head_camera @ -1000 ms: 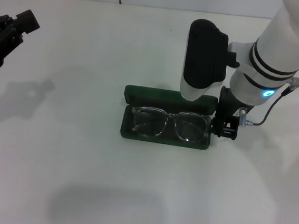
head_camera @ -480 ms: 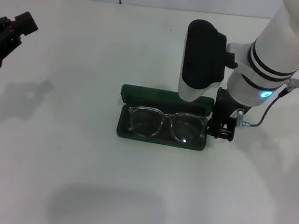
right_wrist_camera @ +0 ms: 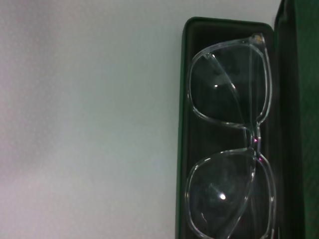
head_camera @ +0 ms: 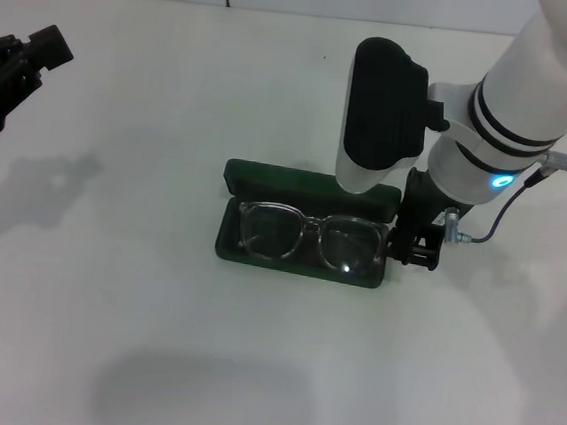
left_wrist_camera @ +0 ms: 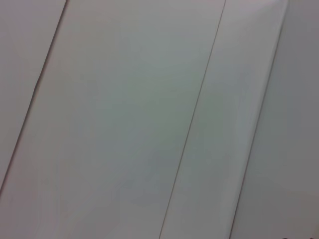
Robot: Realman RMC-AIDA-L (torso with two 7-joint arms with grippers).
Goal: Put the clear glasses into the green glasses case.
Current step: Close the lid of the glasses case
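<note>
Glasses, the clear glasses [head_camera: 309, 237], lie inside the open green glasses case [head_camera: 228, 245] on the table [head_camera: 153, 311], just left of the right gripper [head_camera: 413, 247]. Whether its jaws are spread or pressed together cannot be told. Left gripper [head_camera: 16, 71] sits parked, far off.

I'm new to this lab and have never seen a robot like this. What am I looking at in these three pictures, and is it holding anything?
It is a robot with two arms, and each picture comes from its own camera. The head view looks down on a white table. There the green glasses case lies open with the clear glasses resting inside it. The big white arm is the robot's right; its right gripper sits at the case's end, and whether it grips anything cannot be told. The left gripper waits far off, by the table's edge, holding nothing visible. The right wrist view looks closely at the same glasses in the case. The left wrist view shows only pale blank surfaces.
</note>
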